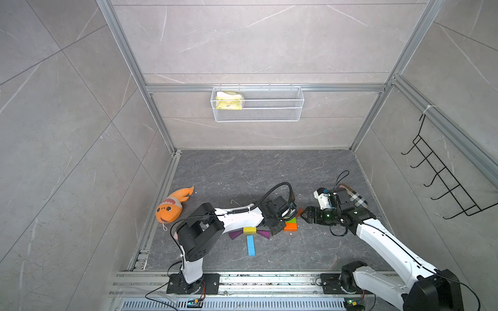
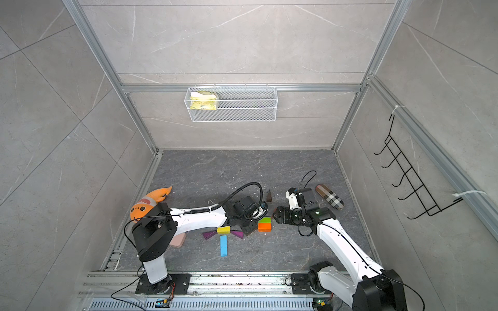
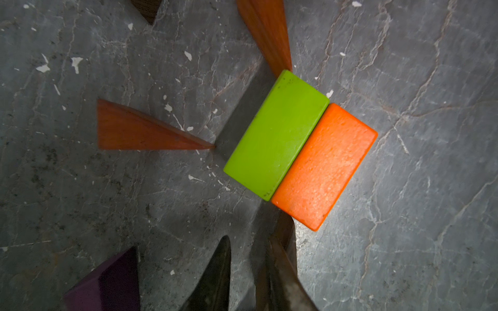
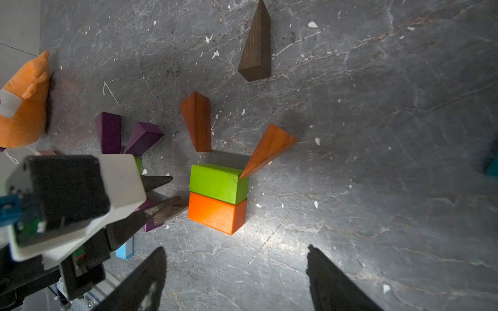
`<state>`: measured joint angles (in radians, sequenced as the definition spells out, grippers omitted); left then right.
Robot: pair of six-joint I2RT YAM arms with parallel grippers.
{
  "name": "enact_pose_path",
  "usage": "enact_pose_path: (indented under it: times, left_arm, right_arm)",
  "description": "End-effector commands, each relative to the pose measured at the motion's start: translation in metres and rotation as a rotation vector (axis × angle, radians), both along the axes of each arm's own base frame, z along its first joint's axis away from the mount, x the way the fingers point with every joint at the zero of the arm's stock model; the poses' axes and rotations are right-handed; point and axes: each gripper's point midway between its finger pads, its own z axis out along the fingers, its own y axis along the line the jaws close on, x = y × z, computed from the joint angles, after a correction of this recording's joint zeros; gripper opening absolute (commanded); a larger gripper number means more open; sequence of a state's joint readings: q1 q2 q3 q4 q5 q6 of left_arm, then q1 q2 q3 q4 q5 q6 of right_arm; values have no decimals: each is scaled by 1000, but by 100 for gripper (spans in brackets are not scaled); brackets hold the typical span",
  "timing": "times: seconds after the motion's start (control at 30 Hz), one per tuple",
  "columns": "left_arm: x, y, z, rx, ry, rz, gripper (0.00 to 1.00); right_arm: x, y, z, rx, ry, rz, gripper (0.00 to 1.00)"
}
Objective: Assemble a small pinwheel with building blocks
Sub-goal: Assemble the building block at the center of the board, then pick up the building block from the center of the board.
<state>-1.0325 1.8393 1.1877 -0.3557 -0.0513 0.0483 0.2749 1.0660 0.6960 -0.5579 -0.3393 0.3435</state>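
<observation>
Left tool (image 4: 175, 189) low beside the orange brick (image 4: 215, 212), jaws close-set; brown wedge (image 4: 172, 212) lies along one finger (image 4: 129, 224), long axis aimed at that brick; grip cannot be confirmed. Right tool (image 4: 237, 269) spread wide, empty. Green brick (image 4: 217, 183) abuts the orange one on the surface (image 4: 377, 161). Judgement: seat the wedge slowly, thin tip inward, axis radiating like the orange wedge (image 4: 269, 150), bricks undisturbed.

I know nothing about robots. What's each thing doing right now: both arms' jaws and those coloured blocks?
Right gripper: jaws wide open, empty.
Left gripper: jaws nearly closed, grip unclear.
Green rectangular brick: resting side by side, touching orange rectangular brick.
Dark brown wooden wedge: apart from the others.
Long flat blue bar: lying flat, one end near yellow rectangular brick.
</observation>
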Motion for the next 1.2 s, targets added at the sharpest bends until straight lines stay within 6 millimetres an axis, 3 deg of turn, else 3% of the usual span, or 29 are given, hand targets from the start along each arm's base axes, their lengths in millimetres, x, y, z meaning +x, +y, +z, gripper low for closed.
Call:
enact_pose_path:
  times: [0.0, 0.57, 0.67, 0.83, 0.93, 1.07, 1.1, 1.13, 1.17]
  left_arm:
    - [4, -5, 4, -8, -1, 16, 25]
    - [6, -7, 6, -11, -5, 13, 29]
    - [16, -2, 20, -3, -69, 52, 29]
    - [38, 10, 60, -45, -188, 119, 31]
    - [44, 20, 89, -118, -223, 150, 44]
    - [33, 33, 122, -265, -225, 152, 76]
    - [29, 37, 128, -299, -214, 151, 91]
    - [26, 39, 133, -327, -200, 146, 100]
    - [22, 43, 138, -355, -183, 142, 100]
  right_arm:
    - [-1, -2, -2, -26, 6, 9, 82]
    - [0, -3, -2, -32, 8, 8, 82]
    - [6, -10, -1, -62, -7, -32, 82]
    - [36, -11, -5, -104, 2, -81, 80]
    - [56, -4, -13, -120, 14, -93, 77]
    - [81, 12, -19, -162, 2, -82, 73]
    - [86, 16, -22, -179, 4, -76, 72]
    - [90, 21, -25, -191, 10, -69, 71]
    - [96, 27, -27, -203, 8, -62, 71]
